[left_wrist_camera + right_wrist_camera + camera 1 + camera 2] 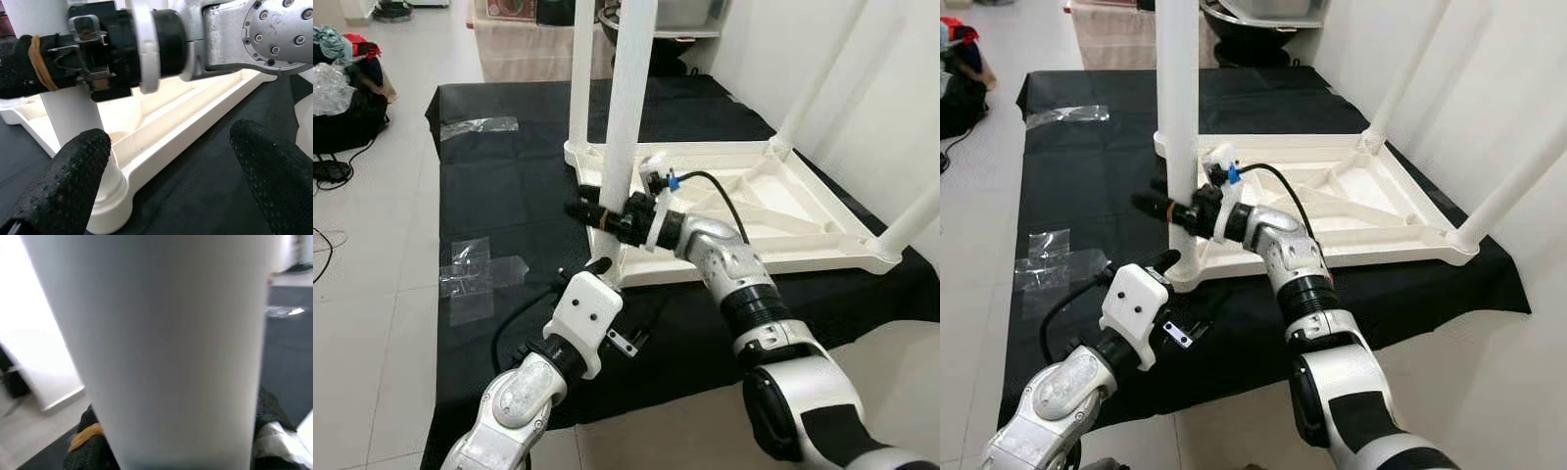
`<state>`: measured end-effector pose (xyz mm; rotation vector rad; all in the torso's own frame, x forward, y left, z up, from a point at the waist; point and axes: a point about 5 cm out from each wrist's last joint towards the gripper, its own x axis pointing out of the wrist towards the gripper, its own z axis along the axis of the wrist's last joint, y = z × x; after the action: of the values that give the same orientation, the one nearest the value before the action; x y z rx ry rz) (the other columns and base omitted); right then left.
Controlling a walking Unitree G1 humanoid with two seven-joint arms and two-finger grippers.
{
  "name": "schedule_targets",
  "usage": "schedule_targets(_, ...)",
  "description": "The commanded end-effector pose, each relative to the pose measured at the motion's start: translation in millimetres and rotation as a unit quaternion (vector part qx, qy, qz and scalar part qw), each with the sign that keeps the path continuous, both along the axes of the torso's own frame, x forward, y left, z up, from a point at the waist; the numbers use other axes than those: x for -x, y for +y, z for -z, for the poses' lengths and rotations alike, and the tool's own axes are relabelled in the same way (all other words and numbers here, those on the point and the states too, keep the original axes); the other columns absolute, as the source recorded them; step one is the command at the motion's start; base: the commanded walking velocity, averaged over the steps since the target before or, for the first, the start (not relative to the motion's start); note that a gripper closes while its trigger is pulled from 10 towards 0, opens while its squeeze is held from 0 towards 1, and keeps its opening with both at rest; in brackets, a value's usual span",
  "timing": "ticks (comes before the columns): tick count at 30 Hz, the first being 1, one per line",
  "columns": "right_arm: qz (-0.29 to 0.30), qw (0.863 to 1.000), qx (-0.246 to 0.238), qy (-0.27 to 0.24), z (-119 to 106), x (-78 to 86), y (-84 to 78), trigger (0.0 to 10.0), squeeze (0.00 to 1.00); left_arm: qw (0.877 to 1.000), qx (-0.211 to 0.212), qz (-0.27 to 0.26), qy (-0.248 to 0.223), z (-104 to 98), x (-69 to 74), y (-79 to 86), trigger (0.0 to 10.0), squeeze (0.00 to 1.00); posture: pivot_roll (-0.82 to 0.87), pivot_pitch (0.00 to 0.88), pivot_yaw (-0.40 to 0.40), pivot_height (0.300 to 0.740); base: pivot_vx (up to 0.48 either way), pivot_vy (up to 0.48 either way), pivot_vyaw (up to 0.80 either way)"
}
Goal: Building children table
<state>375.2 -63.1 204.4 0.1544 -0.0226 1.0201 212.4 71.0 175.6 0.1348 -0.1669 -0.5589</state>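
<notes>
A white children's table (783, 211) lies upside down on a black cloth (509, 186), its legs pointing up. My right gripper (590, 213) is shut on the near-left leg (625, 117), low down just above its socket; that leg (166, 347) stands between the fingers (88, 443) in the right wrist view. My left gripper (171, 171) is open just in front of and below that corner. One of its fingers (63, 186) is beside the leg's base (105, 196), the other is over the cloth.
Other legs stand at the far left corner (579, 69), the far right (822, 78) and the near right (911, 220). Clear plastic wrappers (475, 269) lie on the cloth. Bags (342, 88) and cables sit on the floor at left. A white wall runs along the right.
</notes>
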Motion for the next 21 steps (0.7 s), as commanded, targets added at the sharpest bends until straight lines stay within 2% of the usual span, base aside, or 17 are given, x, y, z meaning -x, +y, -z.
schedule_targets(1,0.096,0.995,-0.034,0.015,-3.8,-9.7,-12.4,0.0,0.0,1.0,0.001,0.005,0.0,-0.1,1.5,-2.4,10.0,0.0,0.09,0.036,-0.122,0.74,0.0,0.0,0.0)
schedule_targets(2,0.18,0.983,-0.036,0.021,-4.2,-15.6,-20.5,0.0,0.0,1.0,0.001,0.006,0.0,0.4,1.3,-3.1,10.0,0.0,0.08,0.034,-0.12,0.74,0.0,0.0,0.0)
schedule_targets(3,0.289,0.956,-0.029,0.024,-3.1,-20.7,-33.3,0.0,0.0,1.0,0.001,0.007,0.0,0.5,1.0,-3.5,10.0,0.0,0.08,0.031,-0.119,0.74,0.0,0.0,0.0)
schedule_targets(4,0.289,0.956,-0.029,0.024,-3.1,-20.7,-33.3,0.0,0.0,1.0,0.001,0.007,0.0,0.5,1.0,-3.5,10.0,0.0,0.08,0.031,-0.119,0.74,0.0,0.0,0.0)
schedule_targets(5,0.357,0.933,-0.025,0.025,-2.2,-22.6,-42.2,0.0,0.0,1.0,0.001,0.008,0.0,0.6,0.8,-3.8,10.0,0.0,0.08,0.031,-0.119,0.74,0.0,0.0,0.0)
schedule_targets(6,0.436,0.899,-0.014,0.022,0.2,-20.7,-53.9,0.0,0.0,1.0,0.001,0.008,0.0,0.5,0.6,-4.2,10.0,0.0,0.08,0.029,-0.117,0.74,0.0,0.0,0.0)
schedule_targets(7,0.436,0.899,-0.014,0.022,0.2,-20.7,-53.9,0.0,0.0,1.0,0.001,0.008,0.0,0.5,0.6,-4.2,10.0,0.0,0.08,0.029,-0.117,0.74,0.0,0.0,0.0)
schedule_targets(8,0.548,0.836,-0.016,0.02,4.0,-10.7,-70.9,0.0,0.0,1.0,0.001,0.009,-0.001,0.7,0.7,-4.4,10.0,0.0,0.08,0.03,-0.121,0.74,0.0,0.0,0.0)
schedule_targets(9,0.58,0.814,-0.015,0.027,6.8,-4.8,-72.6,0.0,0.0,1.0,0.001,0.009,-0.001,0.9,1.0,-4.3,10.0,0.0,0.08,0.029,-0.116,0.74,0.0,0.0,0.0)
schedule_targets(13,0.596,0.802,-0.01,0.04,10.3,0.5,-67.9,0.0,0.0,1.0,0.001,0.009,-0.001,0.9,1.4,-4.1,10.0,0.0,0.08,0.03,-0.118,0.74,0.0,0.0,0.0)
schedule_targets(14,0.581,0.812,-0.009,0.05,11.3,0.9,-58.6,6.2,0.0,1.0,0.001,0.009,0.0,0.9,1.5,-3.9,10.0,0.0,0.08,0.03,-0.118,0.74,0.0,0.0,0.0)
schedule_targets(15,0.581,0.812,-0.009,0.05,11.3,0.9,-58.6,6.2,0.0,1.0,0.001,0.009,0.0,0.9,1.5,-3.9,10.0,0.0,0.08,0.03,-0.118,0.74,0.0,0.0,0.0)
schedule_targets(16,0.57,0.82,-0.009,0.055,11.7,0.5,-51.9,6.2,0.0,1.0,0.001,0.009,0.0,0.8,1.6,-3.7,10.0,0.0,0.08,0.03,-0.118,0.74,0.0,0.0,0.0)
schedule_targets(17,0.533,0.844,-0.025,0.053,8.8,-1.3,-39.9,10.0,0.15,1.0,0.0,0.008,0.0,1.0,1.2,-3.3,10.0,0.0,0.08,0.031,-0.118,0.74,0.0,0.0,0.0)
schedule_targets(18,0.484,0.873,-0.045,0.042,2.7,-3.5,-28.4,10.0,1.0,1.0,0.0,0.008,0.0,0.9,0.7,-2.9,10.0,0.0,0.08,0.029,-0.121,0.74,0.0,0.0,0.0)
schedule_targets(19,0.452,0.889,-0.059,0.031,-3.0,-5.3,-22.0,10.0,1.0,1.0,0.0,0.008,0.0,0.8,0.2,-2.6,10.0,0.0,0.08,0.031,-0.118,0.74,0.0,0.0,0.0)
schedule_targets(21,0.436,0.897,-0.067,0.023,-6.7,-6.3,-18.1,10.0,1.0,1.0,0.0,0.008,-0.001,0.8,-0.1,-2.4,10.0,0.0,0.08,0.031,-0.118,0.74,0.0,0.0,0.0)
